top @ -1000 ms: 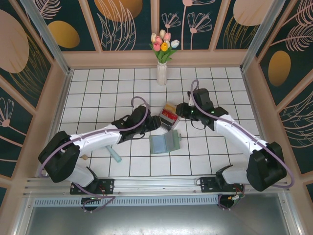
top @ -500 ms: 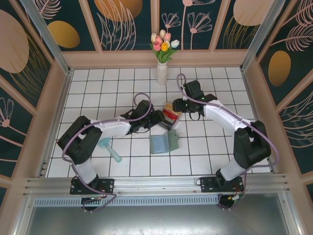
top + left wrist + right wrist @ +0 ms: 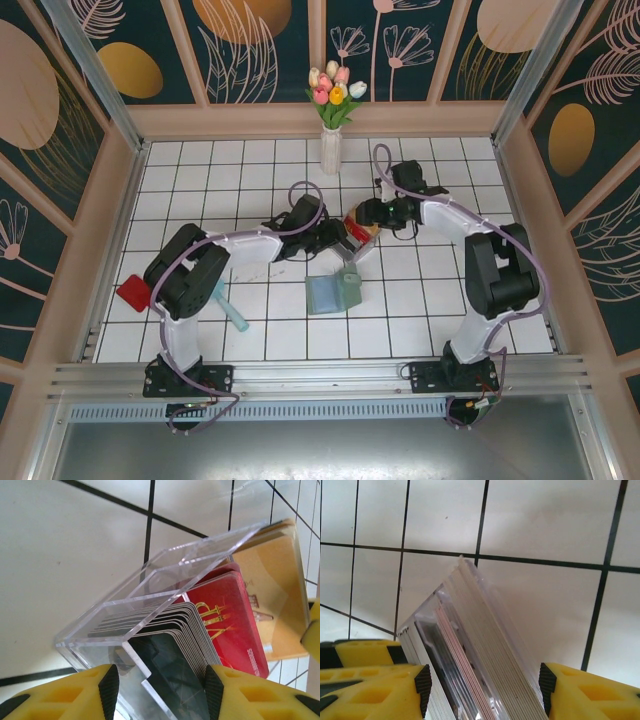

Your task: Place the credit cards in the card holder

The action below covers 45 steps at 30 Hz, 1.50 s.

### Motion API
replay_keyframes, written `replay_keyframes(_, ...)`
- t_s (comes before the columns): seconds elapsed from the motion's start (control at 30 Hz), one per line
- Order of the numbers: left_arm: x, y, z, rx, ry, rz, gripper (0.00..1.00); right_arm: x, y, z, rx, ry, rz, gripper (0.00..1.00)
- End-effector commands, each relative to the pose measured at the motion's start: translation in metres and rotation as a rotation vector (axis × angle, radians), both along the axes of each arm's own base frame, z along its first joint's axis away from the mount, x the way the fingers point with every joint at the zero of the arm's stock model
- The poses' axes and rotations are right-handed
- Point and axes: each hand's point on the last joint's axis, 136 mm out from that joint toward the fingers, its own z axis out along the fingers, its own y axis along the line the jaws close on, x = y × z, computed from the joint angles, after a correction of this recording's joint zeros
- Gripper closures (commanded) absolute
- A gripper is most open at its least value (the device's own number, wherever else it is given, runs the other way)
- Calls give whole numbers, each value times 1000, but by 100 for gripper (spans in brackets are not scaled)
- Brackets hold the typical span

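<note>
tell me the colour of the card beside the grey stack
Red thin plastic card, gold print; left wrist view shows it best.

Bright, even light; close-ups soft.

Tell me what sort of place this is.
Probably a robot test cell dressed up as a room, not a real home: a white tiled tabletop boxed in by floral wall panels, a vase of tulips at the back, and an aluminium rail along the near edge.
</note>
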Motion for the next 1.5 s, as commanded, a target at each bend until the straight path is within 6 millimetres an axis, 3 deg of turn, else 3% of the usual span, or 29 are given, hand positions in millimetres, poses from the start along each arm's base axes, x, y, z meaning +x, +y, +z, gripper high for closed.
replay_keyframes(0.0, 6, -7, -6, 53, -27, -55, 48, -24, 17, 24, 110, 7, 64, 39)
replay_keyframes(0.1, 8, -7, -12, 82, -26, -67, 48, -24, 3, 22, 20, -9, 35, 39)
replay_keyframes(0.27, 8, -3, -18, 117, -27, -76, 49, 4, -46, 18, -278, -93, -110, 35)
replay_keyframes(0.4, 7, -1, -22, 130, -23, -79, 49, 13, -40, 26, -335, -143, -58, 35)
replay_keyframes(0.67, 6, -1, -23, 132, -23, -80, 49, 17, -29, 19, -491, -174, -6, 35)
replay_keyframes(1.07, 3, 2, -27, 132, -13, -79, 50, 13, -31, -12, -575, -123, 21, 36)
replay_keyframes(1.23, 3, 4, -29, 141, -12, -71, 50, 20, -42, 1, -635, -164, -34, 37)
replay_keyframes(1.47, 3, 4, -30, 143, -9, -72, 51, 21, -38, 20, -598, -200, -44, 40)
